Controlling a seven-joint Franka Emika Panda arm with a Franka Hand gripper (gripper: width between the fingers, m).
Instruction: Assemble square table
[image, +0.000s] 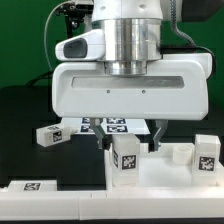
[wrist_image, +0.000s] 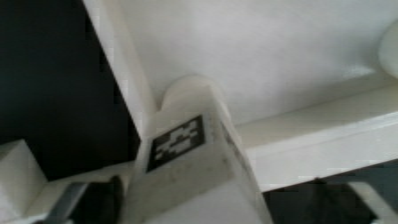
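The arm's two-finger gripper (image: 128, 147) straddles a short chunky white plastic leg (image: 125, 158) bearing a black-and-white tag. Its jaws are parted, a gap shows on one side, and nothing is clamped. The leg stands upright on the white square tray-like tabletop (image: 160, 186), toward the exterior view's left.

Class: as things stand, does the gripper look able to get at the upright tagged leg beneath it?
Probably yes: the leg stands between the gripper's open jaws, with nothing visible in the way.
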